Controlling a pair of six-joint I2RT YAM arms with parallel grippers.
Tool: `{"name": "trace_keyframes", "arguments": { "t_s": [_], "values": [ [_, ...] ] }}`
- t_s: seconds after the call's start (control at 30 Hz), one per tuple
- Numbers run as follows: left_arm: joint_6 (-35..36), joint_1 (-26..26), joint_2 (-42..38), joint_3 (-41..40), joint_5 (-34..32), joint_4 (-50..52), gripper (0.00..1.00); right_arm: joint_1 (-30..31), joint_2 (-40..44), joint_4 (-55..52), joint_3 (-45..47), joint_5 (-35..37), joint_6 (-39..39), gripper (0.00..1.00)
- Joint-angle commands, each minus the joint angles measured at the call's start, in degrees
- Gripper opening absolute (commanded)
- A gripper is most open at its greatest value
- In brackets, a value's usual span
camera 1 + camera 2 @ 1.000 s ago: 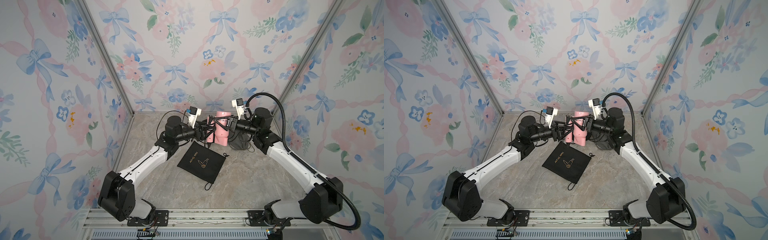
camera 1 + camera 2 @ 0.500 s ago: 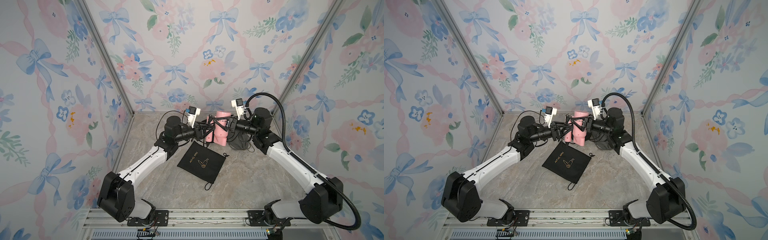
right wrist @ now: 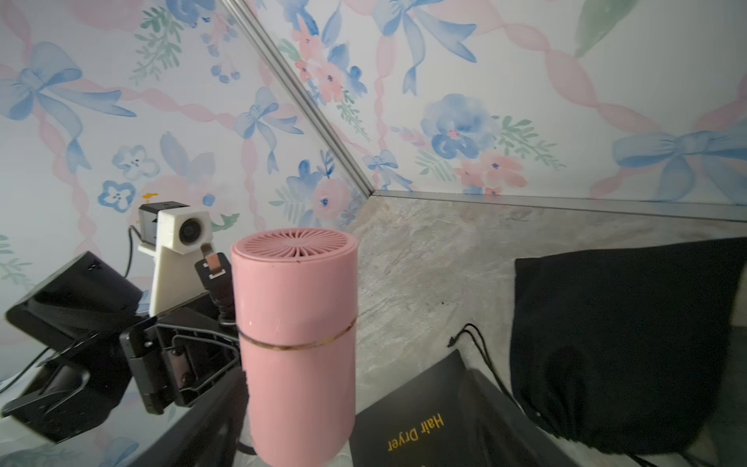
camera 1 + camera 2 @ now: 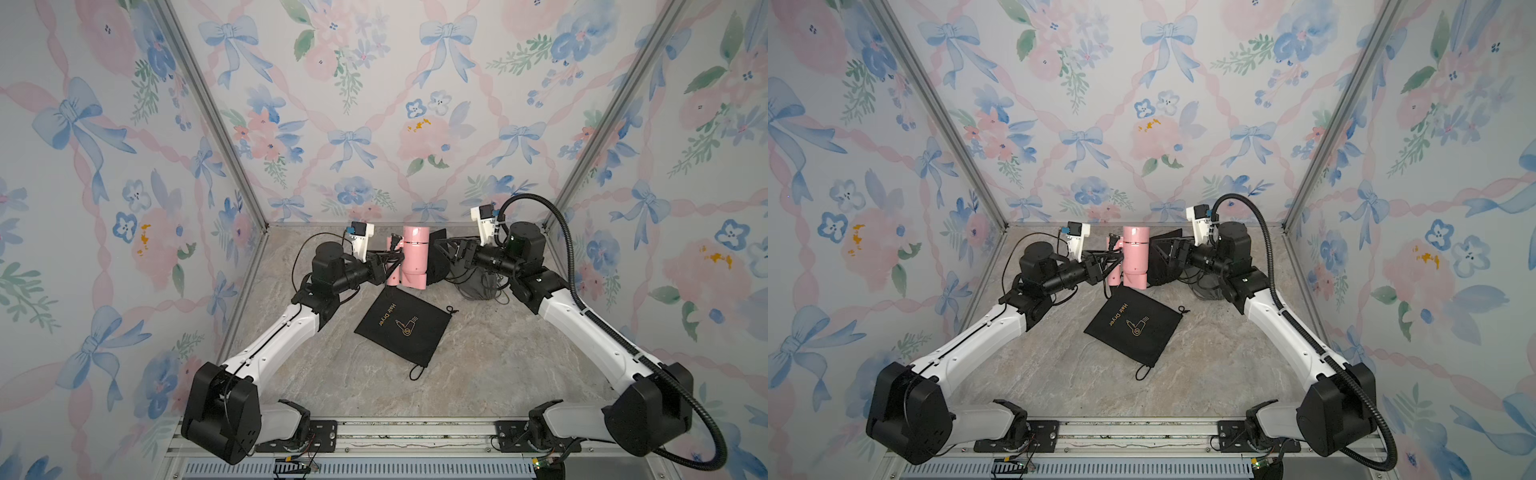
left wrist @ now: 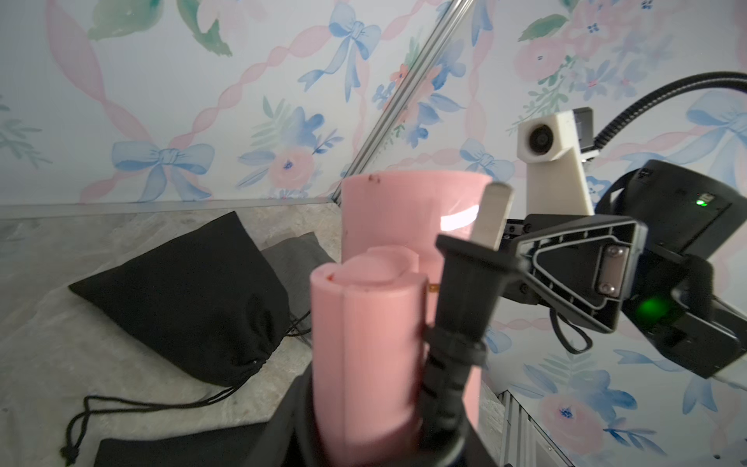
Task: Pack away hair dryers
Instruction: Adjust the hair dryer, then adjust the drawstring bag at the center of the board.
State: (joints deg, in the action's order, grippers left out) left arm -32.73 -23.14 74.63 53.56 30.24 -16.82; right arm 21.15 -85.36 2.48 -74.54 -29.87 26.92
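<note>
A pink hair dryer (image 4: 413,257) (image 4: 1136,257) stands upright above the back middle of the floor, barrel vent up (image 3: 297,323). My left gripper (image 4: 387,267) (image 4: 1106,266) (image 5: 384,424) is shut on its slim handle (image 5: 364,343), with the black cord and plug (image 5: 473,275) pinched alongside. From the other side my right gripper (image 4: 444,254) (image 4: 1168,254) (image 3: 343,416) points at the barrel, jaws open and clear of it. A flat black pouch printed "Hair Dryer" (image 4: 403,328) (image 4: 1133,328) (image 3: 424,428) lies on the floor below the dryer.
A filled black drawstring pouch (image 5: 194,291) (image 3: 618,343) sits at the back behind the dryer. A grey pouch (image 4: 478,286) lies under my right wrist. Papered walls close in the back and both sides of the marbled floor (image 4: 498,365).
The left jaws have closed tighter on the handle and the right jaws have spread wider off the barrel. The dryer has shifted a little to the left.
</note>
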Motion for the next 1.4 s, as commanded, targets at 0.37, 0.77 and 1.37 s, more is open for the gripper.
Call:
{"name": "trace_keyframes", "arguments": {
  "t_s": [0.37,0.77,1.37],
  "values": [
    [3.5,2.62,-8.29,-0.03,-15.95,13.03,0.09,10.11,8.98,-19.09,18.7,21.29,0.78,0.8],
    [4.89,4.62,-10.05,3.62,-17.13,18.15,0.1,27.02,3.23,-17.13,24.34,28.18,11.03,0.77],
    [5.11,13.02,-6.6,10.77,-9.0,20.61,0.12,37.33,-21.34,-5.92,14.28,24.0,17.2,0.75]
  ]
}}
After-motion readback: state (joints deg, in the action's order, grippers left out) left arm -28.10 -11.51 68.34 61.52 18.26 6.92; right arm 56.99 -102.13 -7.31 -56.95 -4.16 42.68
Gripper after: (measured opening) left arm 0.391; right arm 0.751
